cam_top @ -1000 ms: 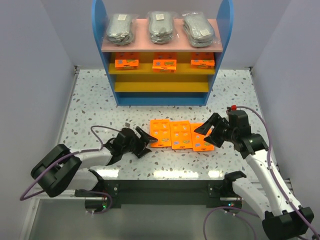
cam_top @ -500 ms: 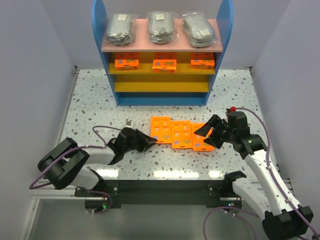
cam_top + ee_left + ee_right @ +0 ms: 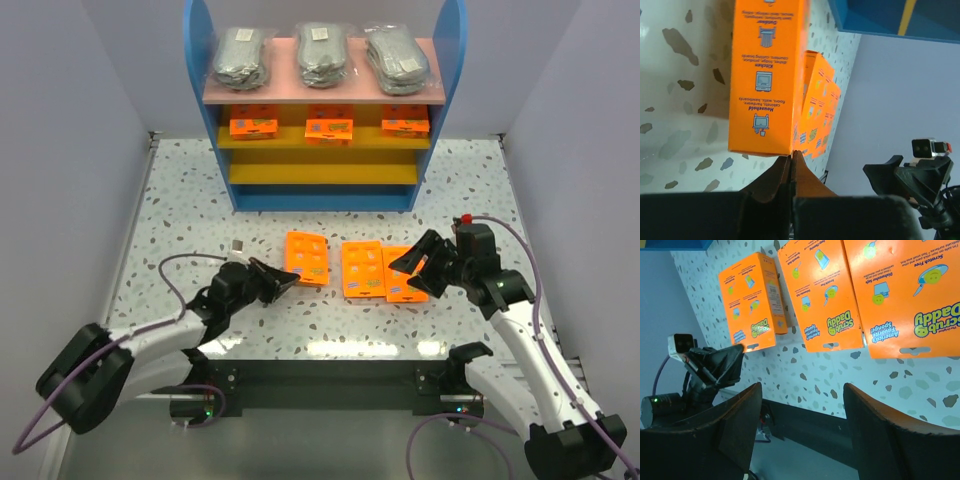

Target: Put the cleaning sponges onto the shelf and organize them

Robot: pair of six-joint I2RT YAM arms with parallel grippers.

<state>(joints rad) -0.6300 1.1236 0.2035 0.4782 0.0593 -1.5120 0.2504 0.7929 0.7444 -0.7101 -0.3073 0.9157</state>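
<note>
My left gripper (image 3: 283, 280) (image 3: 791, 156) is shut on the near edge of one orange sponge packet (image 3: 307, 258) (image 3: 767, 75) (image 3: 754, 300). That packet is tilted up off the speckled table, apart from the other two. The middle packet (image 3: 362, 269) (image 3: 822, 295) and the right packet (image 3: 398, 287) (image 3: 900, 290) lie flat side by side. My right gripper (image 3: 415, 272) (image 3: 802, 386) hovers open over the right packet's near edge, holding nothing. On the shelf (image 3: 197, 60), three bags of grey pads (image 3: 323, 52) lie on the pink top board and three orange packets (image 3: 329, 128) on the upper yellow board.
The lower yellow board (image 3: 320, 172) of the shelf carries nothing. Grey walls close in the table on the left and right. Purple cables loop beside both arms near the table's front edge (image 3: 330, 350).
My left gripper has shut on the leftmost packet's near edge and pulled it up and left, away from the other two. My right gripper has hardly moved.
</note>
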